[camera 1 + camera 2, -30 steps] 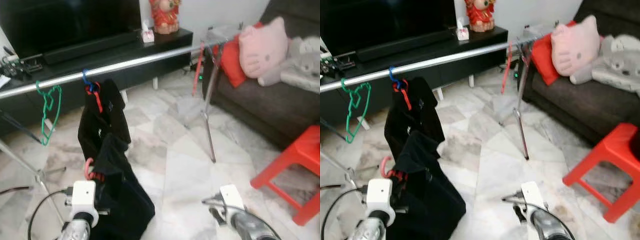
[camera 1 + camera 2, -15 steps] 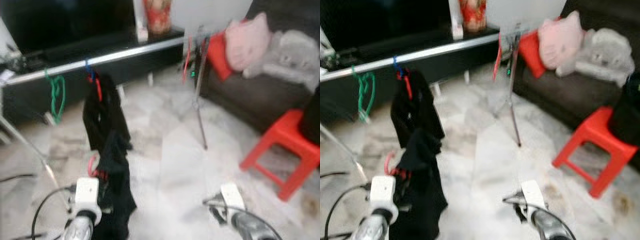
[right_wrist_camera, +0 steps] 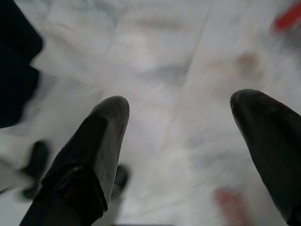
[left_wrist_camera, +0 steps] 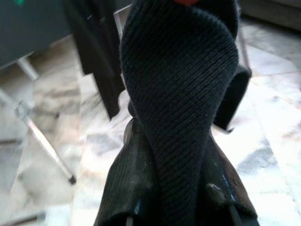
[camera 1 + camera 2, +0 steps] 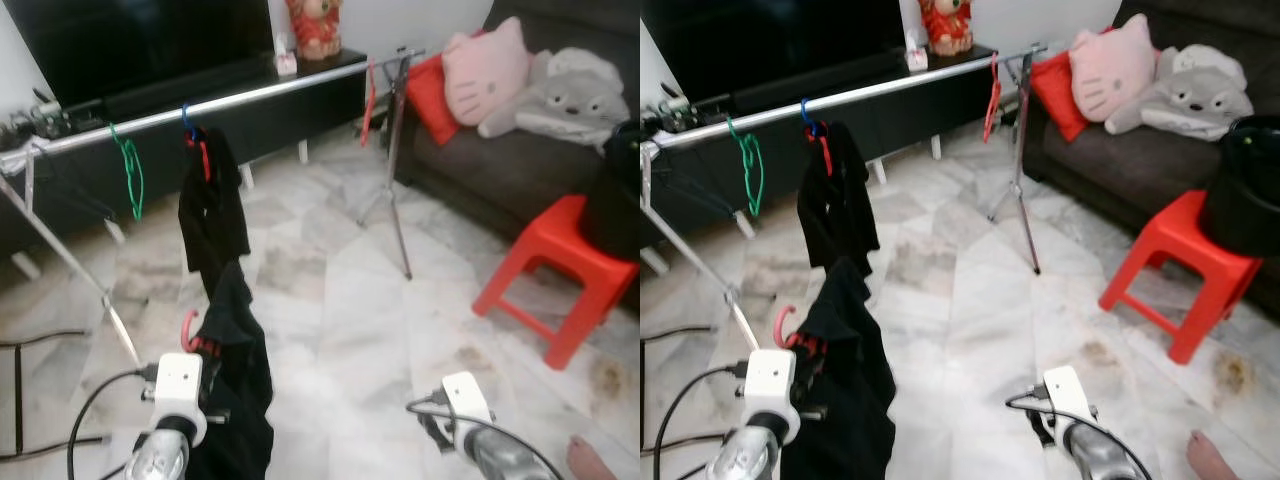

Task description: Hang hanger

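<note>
The left gripper [image 4: 174, 207] is clamped on a black garment [image 5: 235, 370] that is draped over a pink hanger [image 5: 189, 330]; in the left wrist view the knit cloth is pinched between the two black fingers [image 4: 124, 188] and fills the gap between them. In the head views the load is carried low in front of the robot, with the hanger's pink hook standing up beside the cloth, just above the left wrist. The right gripper [image 3: 183, 155] has its fingers spread wide over bare marble floor [image 5: 360, 300] and carries nothing. Ahead and above the load runs the silver rail [image 5: 260, 95] of a clothes rack. It already carries a green hanger [image 5: 130, 170] with nothing on it, a second black garment [image 5: 212, 215] on a blue-and-red hanger, and a red hanger [image 5: 367, 90] near the far end. A red stool [image 5: 555, 270] and a dark sofa [image 5: 500, 170] stand to the right, the sofa close beside the rack's far end. Judged status: the pick-up is complete, but the pink hook is well below and short of the rail. What remains is to approach, raise the hook over a free stretch of the rail, seat it and release.
</note>
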You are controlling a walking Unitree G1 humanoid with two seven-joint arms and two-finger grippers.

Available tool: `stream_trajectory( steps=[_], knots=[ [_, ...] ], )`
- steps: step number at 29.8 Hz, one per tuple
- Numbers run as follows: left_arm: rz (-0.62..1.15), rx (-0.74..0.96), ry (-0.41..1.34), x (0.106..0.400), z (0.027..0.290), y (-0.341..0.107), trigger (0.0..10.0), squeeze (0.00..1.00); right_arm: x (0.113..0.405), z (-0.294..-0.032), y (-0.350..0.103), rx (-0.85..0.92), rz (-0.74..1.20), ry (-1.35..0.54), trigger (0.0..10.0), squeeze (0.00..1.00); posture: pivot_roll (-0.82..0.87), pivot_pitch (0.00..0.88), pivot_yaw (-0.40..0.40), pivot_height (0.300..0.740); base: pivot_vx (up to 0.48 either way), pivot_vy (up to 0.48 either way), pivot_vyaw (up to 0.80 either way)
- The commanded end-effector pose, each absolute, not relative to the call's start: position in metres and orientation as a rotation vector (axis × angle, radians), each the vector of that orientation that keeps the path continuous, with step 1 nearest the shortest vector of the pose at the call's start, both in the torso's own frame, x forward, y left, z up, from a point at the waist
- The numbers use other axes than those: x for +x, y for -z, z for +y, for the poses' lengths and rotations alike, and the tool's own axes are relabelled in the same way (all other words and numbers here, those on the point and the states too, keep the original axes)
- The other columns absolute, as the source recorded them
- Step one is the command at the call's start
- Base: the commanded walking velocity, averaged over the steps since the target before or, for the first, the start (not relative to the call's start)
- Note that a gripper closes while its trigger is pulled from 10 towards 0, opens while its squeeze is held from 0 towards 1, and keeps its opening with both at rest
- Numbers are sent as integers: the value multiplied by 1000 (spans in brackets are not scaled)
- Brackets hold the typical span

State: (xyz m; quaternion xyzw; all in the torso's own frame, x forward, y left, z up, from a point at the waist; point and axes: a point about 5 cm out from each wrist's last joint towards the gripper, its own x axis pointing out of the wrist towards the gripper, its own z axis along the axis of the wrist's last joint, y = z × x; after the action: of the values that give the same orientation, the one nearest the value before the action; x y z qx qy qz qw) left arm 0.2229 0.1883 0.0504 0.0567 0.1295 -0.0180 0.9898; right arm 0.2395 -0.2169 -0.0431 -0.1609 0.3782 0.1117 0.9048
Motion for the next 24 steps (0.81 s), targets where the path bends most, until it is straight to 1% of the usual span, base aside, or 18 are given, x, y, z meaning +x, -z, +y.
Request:
stream_trajectory(
  steps=[1,2,4,6,11,14,17,20,24],
  knots=[
    [197,153,49,232,191,-70,10000,0,256,-192,34,-402,677,-334,10000,0,-87,0,40,740,0,0,0],
    [196,154,53,233,191,-71,10000,0,258,-188,32,-408,660,-348,10000,0,-87,0,40,740,0,0,0],
    [184,154,78,237,188,-76,10000,0,276,-168,18,-427,559,-399,10000,0,-89,0,41,740,0,0,0],
    [172,160,109,241,183,-83,10000,0,288,-157,5,-413,482,-417,10000,0,-90,0,43,740,0,0,0],
    [171,185,158,245,179,-94,10000,0,301,-152,-11,-414,386,-430,10000,0,-86,0,44,740,0,0,0],
    [164,202,196,246,178,-102,10000,0,306,-141,-23,-472,284,-516,10000,0,-81,0,42,740,0,0,0],
    [152,213,201,247,181,-109,10000,0,307,-137,-31,-464,222,-562,10000,0,-78,0,38,740,0,0,0],
    [115,224,230,249,180,-120,10000,0,306,-135,-35,-535,181,-611,10000,0,-89,0,38,740,0,0,0],
    [69,230,283,254,174,-137,10000,0,306,-136,-41,-498,135,-624,10000,0,-86,0,37,740,0,0,0]
  ],
)
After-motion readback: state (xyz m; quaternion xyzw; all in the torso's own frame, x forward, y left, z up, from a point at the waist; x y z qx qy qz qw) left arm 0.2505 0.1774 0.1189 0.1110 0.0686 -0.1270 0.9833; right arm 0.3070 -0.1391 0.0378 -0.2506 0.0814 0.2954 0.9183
